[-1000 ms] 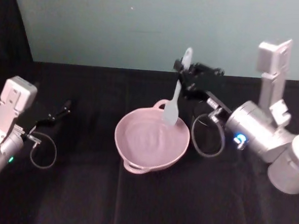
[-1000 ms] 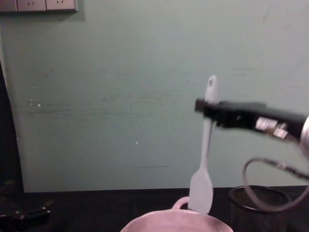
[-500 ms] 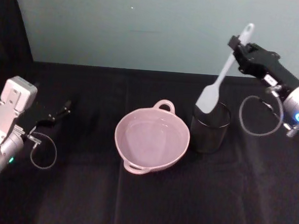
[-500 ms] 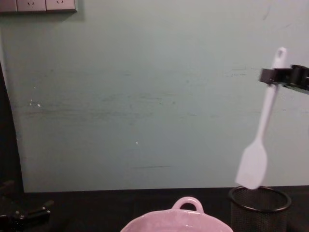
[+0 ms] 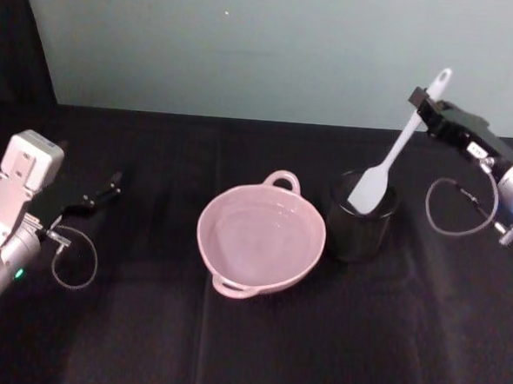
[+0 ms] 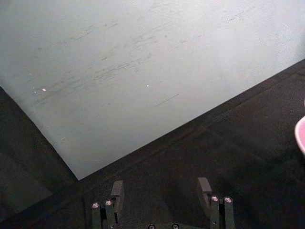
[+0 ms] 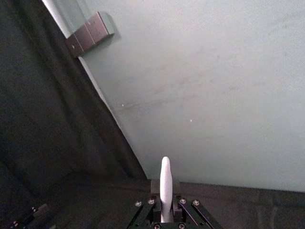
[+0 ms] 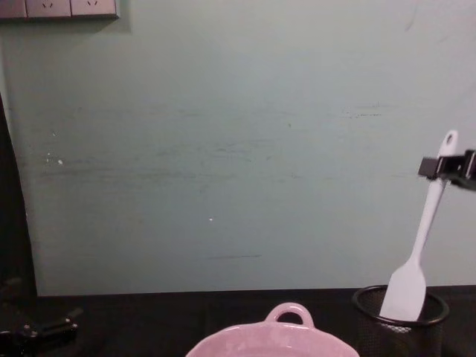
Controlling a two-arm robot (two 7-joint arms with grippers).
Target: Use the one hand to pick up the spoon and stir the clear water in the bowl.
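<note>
jaws of right gripper (image 5: 426, 105) clamp spoon (image 5: 391, 159) handle, blade dipping into black mesh cup (image 5: 361, 223) beside pink bowl (image 5: 260, 239); left gripper (image 6: 161, 196) parked, jaws wide.

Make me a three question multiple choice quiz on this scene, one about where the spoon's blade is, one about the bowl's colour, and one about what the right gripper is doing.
1. Where is the spoon's blade?
A. In the bowl's water
B. At the mouth of the black mesh cup
C. Flat on the table

2. What colour is the bowl?
A. Pale pink
B. Blue
C. Green

3. What state is the right gripper in?
A. Open, empty
B. Shut on the bowl's handle
C. Shut on the spoon's handle

Answers: 1 B, the chest view shows the blade dipping into the cup's rim. 2 A, head view. 3 C, its fingers clamp the handle near the tip.
</note>
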